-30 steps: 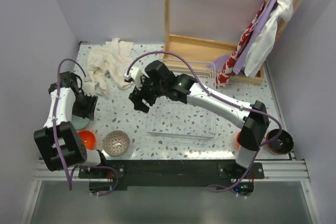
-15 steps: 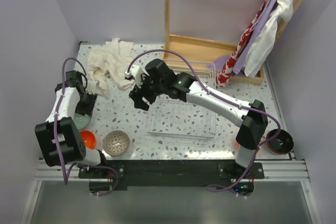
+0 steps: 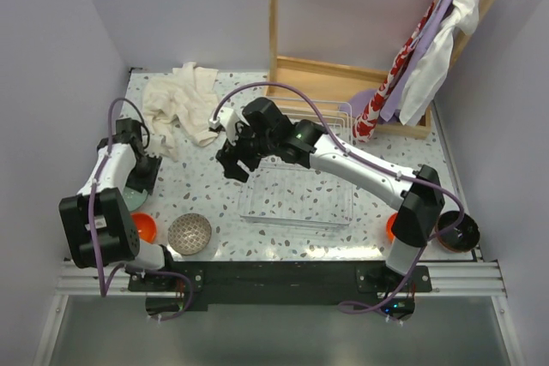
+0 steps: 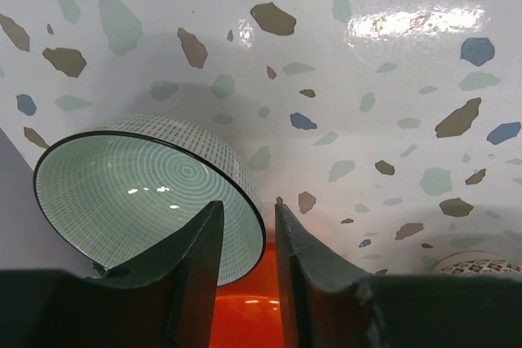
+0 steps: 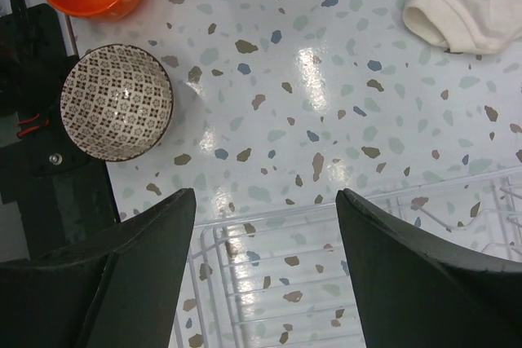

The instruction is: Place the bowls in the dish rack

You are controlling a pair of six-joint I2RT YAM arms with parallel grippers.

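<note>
A green-patterned bowl (image 4: 139,193) sits tipped at the table's left edge (image 3: 130,195), its rim over an orange bowl (image 4: 245,315). My left gripper (image 4: 248,205) straddles that rim, one finger inside and one outside. The jaws are narrow, but a sliver of gap still shows, so it is open. My right gripper (image 5: 265,195) hangs wide open and empty over the left side of the dish rack (image 5: 278,213). The clear dish rack (image 3: 296,196) holds nothing. A brown-patterned bowl (image 3: 189,233) and the orange bowl (image 3: 143,227) stand at the front left.
A second orange bowl (image 3: 390,227) and a dark bowl (image 3: 455,231) sit at the front right by the right arm's base. A cream cloth (image 3: 180,105) lies at the back left. A wooden frame (image 3: 343,92) with hanging cloths (image 3: 420,49) fills the back right.
My left gripper's jaws have narrowed about the green-patterned bowl's rim and the wrist has shifted slightly. The right gripper has drifted a little to the right, still open.
</note>
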